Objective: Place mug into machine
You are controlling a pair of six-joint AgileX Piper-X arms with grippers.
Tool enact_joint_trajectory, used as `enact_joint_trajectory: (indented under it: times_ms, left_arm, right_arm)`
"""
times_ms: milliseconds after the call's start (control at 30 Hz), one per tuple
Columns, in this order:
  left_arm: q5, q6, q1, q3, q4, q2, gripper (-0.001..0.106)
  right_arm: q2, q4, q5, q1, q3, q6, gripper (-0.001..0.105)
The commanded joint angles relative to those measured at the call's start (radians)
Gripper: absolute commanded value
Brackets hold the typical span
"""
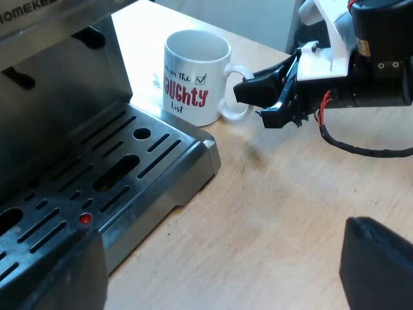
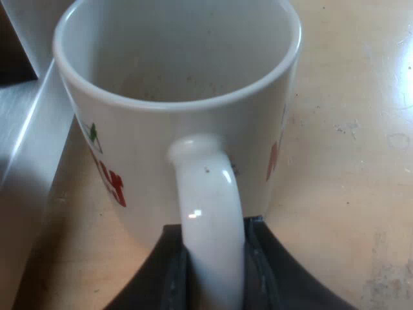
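Our right gripper (image 2: pixel 213 274) clamps its two black fingers (image 2: pixel 161 274) on the handle (image 2: pixel 210 206) of the mug (image 1: pixel 193 77), one on each side. We see a white mug, upright and empty, with red lettering and a green tick, standing on the wooden table (image 1: pixel 277 213) just beside the corner of the slotted drip tray (image 1: pixel 129 161) of the espresso machine (image 1: pixel 58 90). Our left gripper (image 1: pixel 219 258) hangs open near the tray.

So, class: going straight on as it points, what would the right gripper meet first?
The mug: probably its wall, since the right gripper straddles its handle.
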Motion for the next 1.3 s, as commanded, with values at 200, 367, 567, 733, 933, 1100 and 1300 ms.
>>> enact_joint_trajectory:
  times_ms: [200, 367, 567, 733, 933, 1100, 1300]
  left_arm:
    - [-0.002, -0.034, -0.005, -0.010, -0.014, -0.001, 0.081]
    - [-0.010, -0.052, -0.005, -0.010, -0.014, -0.071, 0.081]
    - [-0.010, -0.052, -0.005, -0.010, 0.025, -0.207, 0.081]
    - [-0.039, -0.052, -0.005, -0.010, 0.159, -0.322, 0.081]
    - [-0.118, -0.052, -0.005, -0.010, 0.254, -0.442, 0.081]
    - [-0.166, -0.052, -0.005, -0.010, 0.307, -0.514, 0.081]
    - [-0.179, -0.059, -0.005, -0.010, 0.397, -0.564, 0.081]
  right_arm:
    - [-0.097, 0.059, 0.016, 0.063, 0.000, -0.028, 0.000]
    - [-0.211, 0.214, 0.086, 0.128, 0.000, -0.045, 0.000]
    - [-0.356, 0.343, 0.169, 0.152, 0.000, -0.050, 0.000]
    - [-0.508, 0.462, 0.169, 0.152, 0.000, -0.050, 0.000]
    - [-0.733, 0.627, 0.169, 0.178, 0.000, -0.121, 0.000]
    - [-0.877, 0.699, 0.169, 0.257, -0.002, -0.149, 0.000]
    - [-0.971, 0.758, 0.172, 0.400, -0.002, -0.149, 0.000]
